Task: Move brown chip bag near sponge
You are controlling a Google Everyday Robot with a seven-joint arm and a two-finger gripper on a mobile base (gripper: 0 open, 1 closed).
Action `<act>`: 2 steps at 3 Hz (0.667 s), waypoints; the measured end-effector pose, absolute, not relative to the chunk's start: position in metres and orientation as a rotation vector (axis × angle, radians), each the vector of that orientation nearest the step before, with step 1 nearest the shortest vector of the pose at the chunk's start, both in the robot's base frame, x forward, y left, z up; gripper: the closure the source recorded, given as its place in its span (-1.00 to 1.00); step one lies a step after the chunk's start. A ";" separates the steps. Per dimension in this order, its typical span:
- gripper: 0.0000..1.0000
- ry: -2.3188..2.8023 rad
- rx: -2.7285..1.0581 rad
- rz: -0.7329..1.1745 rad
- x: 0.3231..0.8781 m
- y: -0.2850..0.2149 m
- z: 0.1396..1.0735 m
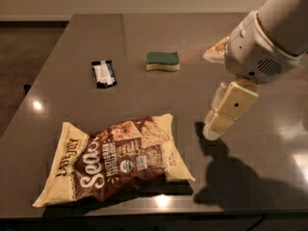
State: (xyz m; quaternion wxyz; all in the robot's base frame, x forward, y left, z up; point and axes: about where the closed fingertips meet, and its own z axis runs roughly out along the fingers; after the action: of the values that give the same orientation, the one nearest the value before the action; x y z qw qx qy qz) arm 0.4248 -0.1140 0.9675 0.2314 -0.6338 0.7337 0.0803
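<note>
The brown chip bag [115, 162] lies flat near the table's front edge, left of centre, with a dark brown middle, white lettering and cream-yellow edges. The sponge [163, 60] sits further back, green top over a pale base, well apart from the bag. My gripper [214, 129] hangs from the white arm at the right, above the table, just right of the bag's upper right corner and not touching it. It holds nothing that I can see.
A small black-and-white wrapped packet [104, 73] lies left of the sponge. The dark grey table [269, 167] ends close in front of the bag. My gripper's other finger sits partly hidden behind the arm.
</note>
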 end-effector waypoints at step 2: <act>-1.00 1.824 -1.950 0.185 0.401 -0.021 0.939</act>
State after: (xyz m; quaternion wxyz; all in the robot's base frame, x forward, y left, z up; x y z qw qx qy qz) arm 0.4009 -0.0206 0.9387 0.2304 -0.7089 0.6632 0.0674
